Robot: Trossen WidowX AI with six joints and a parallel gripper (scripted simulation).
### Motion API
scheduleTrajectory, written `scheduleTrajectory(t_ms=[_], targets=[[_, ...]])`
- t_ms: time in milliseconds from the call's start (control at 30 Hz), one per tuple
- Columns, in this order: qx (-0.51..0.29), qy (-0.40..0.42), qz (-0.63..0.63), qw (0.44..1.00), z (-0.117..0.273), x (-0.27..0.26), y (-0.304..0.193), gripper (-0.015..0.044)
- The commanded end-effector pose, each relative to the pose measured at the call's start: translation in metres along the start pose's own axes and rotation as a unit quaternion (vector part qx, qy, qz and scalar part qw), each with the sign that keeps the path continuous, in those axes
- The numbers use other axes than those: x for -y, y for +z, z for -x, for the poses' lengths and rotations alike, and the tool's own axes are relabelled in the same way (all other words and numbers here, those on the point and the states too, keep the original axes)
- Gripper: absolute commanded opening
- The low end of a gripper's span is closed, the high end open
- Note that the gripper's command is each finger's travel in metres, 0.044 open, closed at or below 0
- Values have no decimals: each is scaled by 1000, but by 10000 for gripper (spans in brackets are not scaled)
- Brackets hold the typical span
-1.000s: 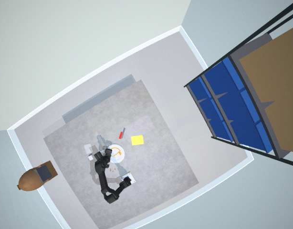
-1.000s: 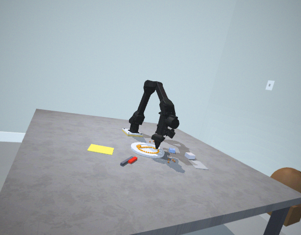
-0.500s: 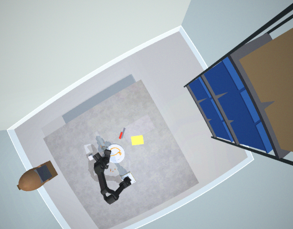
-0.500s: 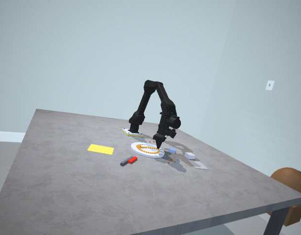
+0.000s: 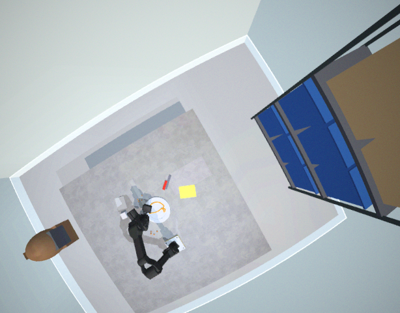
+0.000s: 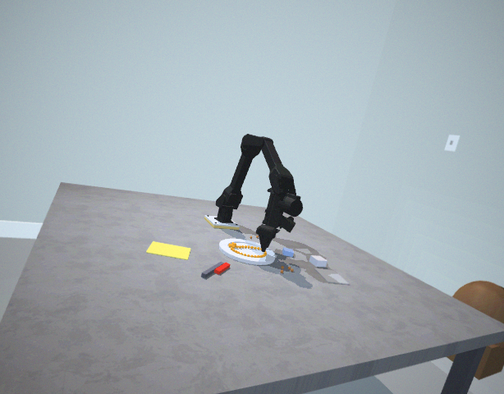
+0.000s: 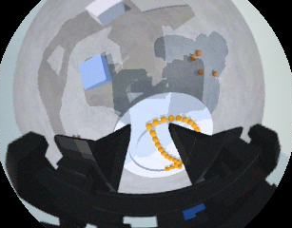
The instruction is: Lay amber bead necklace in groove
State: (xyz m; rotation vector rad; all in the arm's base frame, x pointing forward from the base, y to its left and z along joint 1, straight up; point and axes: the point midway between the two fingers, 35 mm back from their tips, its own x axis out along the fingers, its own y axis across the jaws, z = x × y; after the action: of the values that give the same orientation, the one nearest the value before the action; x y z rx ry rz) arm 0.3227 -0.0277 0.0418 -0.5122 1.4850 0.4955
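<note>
The amber bead necklace (image 5: 163, 208) (image 6: 231, 245) (image 7: 171, 118) lies on the white round bead board (image 5: 158, 219) (image 6: 223, 249) (image 7: 136, 114) as an uneven loop. It has a sharp corner near the fingertips and a bunched clump on the far side from them. In the wrist view one strand runs across the inside of the board, away from the groove line at the lower left. My gripper (image 6: 263, 249) (image 7: 149, 125) is open, pointing down low over the board's edge, with the necklace's corner beads between or just below the fingertips. The right finger hides part of the loop.
A blue block (image 6: 287, 252) (image 7: 94, 72) and a white block (image 6: 318, 260) (image 7: 107, 10) stand beside the board. Loose orange beads (image 7: 199, 53) lie in small groups nearby. A red bar (image 5: 165, 184) (image 6: 222, 268), a dark bar (image 6: 211, 270) and a yellow sheet (image 5: 187, 191) (image 6: 168, 249) lie on the other side.
</note>
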Motion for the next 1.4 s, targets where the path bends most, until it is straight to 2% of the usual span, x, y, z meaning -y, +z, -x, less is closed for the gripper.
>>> scheduleTrajectory(t_ms=[0, 100, 733, 800, 967, 1133, 1367], targets=[[0, 0, -1, 1000, 2, 0, 0, 367], [-2, 1, 0, 1000, 1, -1, -1, 440], [0, 0, -2, 1000, 4, -1, -1, 440], [0, 0, 27, 1000, 9, 0, -2, 387], [-1, 0, 209, 978, 35, 4, -11, 256], [-1, 0, 217, 976, 36, 4, -11, 125], [-1, 0, 217, 976, 25, 4, -11, 120]])
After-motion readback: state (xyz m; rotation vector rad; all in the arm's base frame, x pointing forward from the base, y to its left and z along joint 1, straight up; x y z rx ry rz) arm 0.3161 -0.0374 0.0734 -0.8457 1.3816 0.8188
